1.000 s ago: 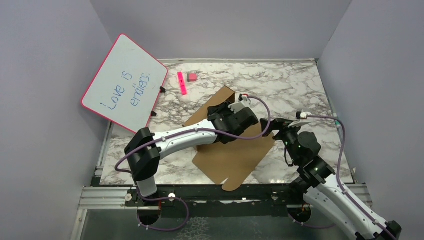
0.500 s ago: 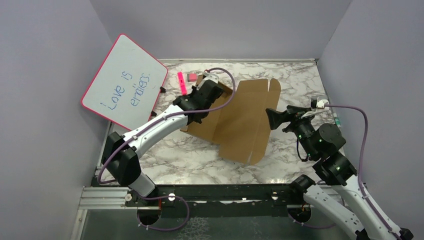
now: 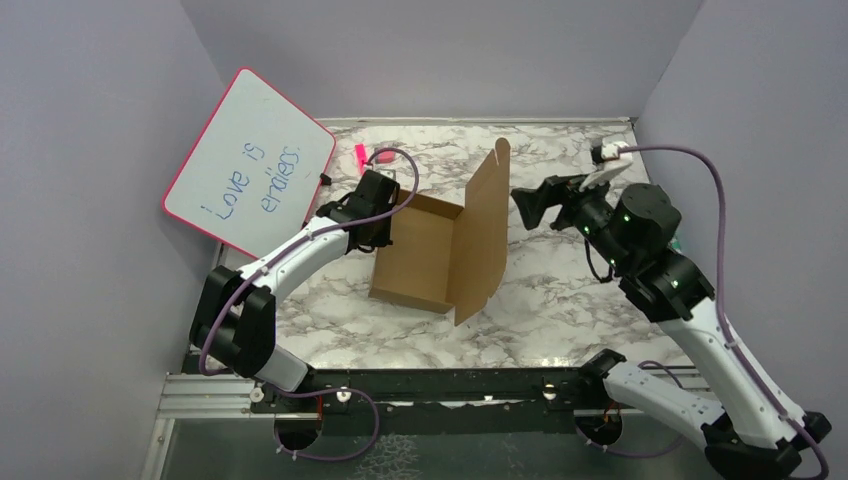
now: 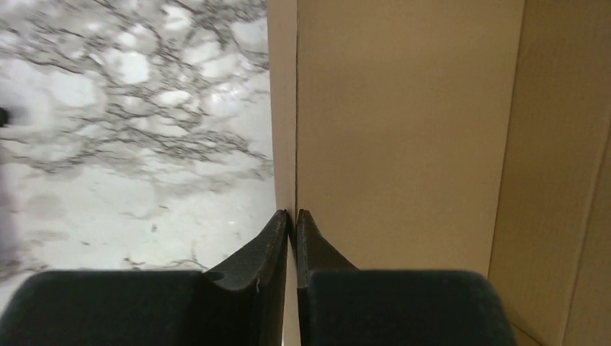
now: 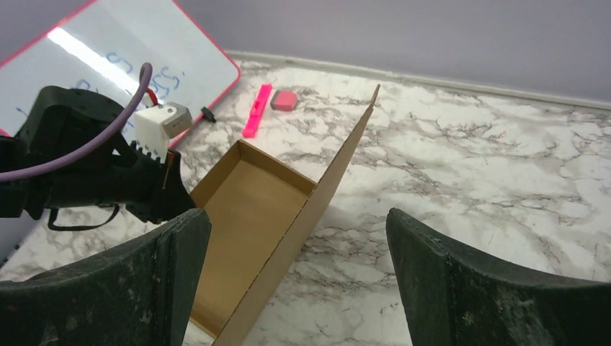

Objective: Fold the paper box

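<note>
Mid-table: paper box [image 3: 420, 260], tall flap [image 3: 485, 235] upright, walling its right side. Its left wall is blocked by the left gripper [image 4: 292, 215], clamped on it. Just right of the flap hovers the right gripper [image 3: 527, 205], jaws wide. Bare table [image 3: 570, 300] right and near. Far-left corner: whiteboard [image 3: 250, 165].

light: bright, even | shadows: soft, faint | glare: white streak on whiteboard [image 5: 108, 43] | focus: mostly sharp

Left arm [image 3: 300, 250] stretched forward, left claw [image 4: 292, 214] pinched closed, right arm [image 3: 690, 300] raised, right claw [image 5: 295, 216] spread wide
</note>
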Controlling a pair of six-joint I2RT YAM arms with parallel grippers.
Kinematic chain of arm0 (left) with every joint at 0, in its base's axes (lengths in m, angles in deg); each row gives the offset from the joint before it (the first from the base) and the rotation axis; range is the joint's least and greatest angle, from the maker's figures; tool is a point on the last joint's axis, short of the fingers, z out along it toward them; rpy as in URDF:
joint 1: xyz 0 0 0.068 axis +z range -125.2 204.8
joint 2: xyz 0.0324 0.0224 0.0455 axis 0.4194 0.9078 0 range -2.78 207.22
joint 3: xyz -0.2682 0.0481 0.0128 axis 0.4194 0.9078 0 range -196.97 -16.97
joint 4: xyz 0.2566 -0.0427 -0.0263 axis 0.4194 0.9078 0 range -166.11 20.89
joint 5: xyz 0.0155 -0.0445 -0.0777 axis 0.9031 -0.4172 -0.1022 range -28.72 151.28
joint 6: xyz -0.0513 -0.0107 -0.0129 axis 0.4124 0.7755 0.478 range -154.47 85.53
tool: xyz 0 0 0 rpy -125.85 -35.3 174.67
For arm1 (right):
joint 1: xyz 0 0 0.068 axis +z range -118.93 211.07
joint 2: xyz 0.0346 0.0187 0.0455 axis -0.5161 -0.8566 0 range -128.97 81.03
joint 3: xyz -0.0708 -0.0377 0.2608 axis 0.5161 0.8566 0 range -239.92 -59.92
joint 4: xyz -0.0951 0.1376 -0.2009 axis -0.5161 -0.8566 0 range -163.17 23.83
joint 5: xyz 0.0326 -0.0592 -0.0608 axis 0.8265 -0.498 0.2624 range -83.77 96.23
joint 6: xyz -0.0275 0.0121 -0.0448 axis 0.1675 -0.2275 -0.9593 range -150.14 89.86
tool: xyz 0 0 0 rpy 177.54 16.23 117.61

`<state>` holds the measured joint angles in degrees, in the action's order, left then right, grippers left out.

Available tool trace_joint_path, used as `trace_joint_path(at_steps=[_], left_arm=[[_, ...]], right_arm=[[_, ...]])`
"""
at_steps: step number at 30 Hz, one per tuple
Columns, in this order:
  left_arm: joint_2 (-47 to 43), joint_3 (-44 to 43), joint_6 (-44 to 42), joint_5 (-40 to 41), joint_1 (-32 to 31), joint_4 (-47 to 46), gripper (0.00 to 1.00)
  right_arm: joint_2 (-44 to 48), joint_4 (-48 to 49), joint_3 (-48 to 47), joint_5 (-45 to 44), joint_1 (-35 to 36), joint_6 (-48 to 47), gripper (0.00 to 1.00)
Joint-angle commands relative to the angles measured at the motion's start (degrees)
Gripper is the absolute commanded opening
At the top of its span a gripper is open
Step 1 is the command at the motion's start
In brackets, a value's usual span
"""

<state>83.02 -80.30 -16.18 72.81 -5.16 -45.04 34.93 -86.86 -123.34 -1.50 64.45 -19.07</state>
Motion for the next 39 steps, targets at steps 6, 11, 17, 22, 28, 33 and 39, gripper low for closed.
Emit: trace_joint_path(at_steps=[6, 11, 17, 22, 28, 33, 39], left_arm=[[-5.8, 8.2, 5.5, -7.8, -0.1, -9.0, 0.17], [-10.5, 9.1, 4.9, -6.9, 0.1, -8.4, 0.35], [-16.6, 5.1, 1.6, -5.9, 0.2, -3.9, 0.65], [-22.5, 1.7, -5.0, -0.2, 0.8, -1.1, 0.94], [-24.4, 4.8, -9.8, 3.8, 4.9, -3.5, 0.99], [-25.1, 9.3, -10.9, 0.2, 13.1, -4.7, 0.99], [-29.3, 12.2, -10.8, 3.5, 13.6, -6.2, 0.99]], right_arm=[[-13.5, -9.2, -9.5, 4.0, -0.1, -5.3, 0.93], [-17.9, -12.9, -14.4, 4.9, -0.1, -6.0, 0.89], [-22.1, -15.3, -19.7, 13.4, -0.1, -5.9, 0.83], [-27.6, -18.2, -25.4, 15.1, 1.8, -4.6, 0.81], [-33.7, -20.9, -30.4, 8.3, 9.2, -2.9, 0.81], [-41.2, -28.3, -38.7, -4.6, 15.0, -2.6, 0.82], [-48.9, -36.9, -45.7, -15.7, 19.0, -1.5, 0.74]])
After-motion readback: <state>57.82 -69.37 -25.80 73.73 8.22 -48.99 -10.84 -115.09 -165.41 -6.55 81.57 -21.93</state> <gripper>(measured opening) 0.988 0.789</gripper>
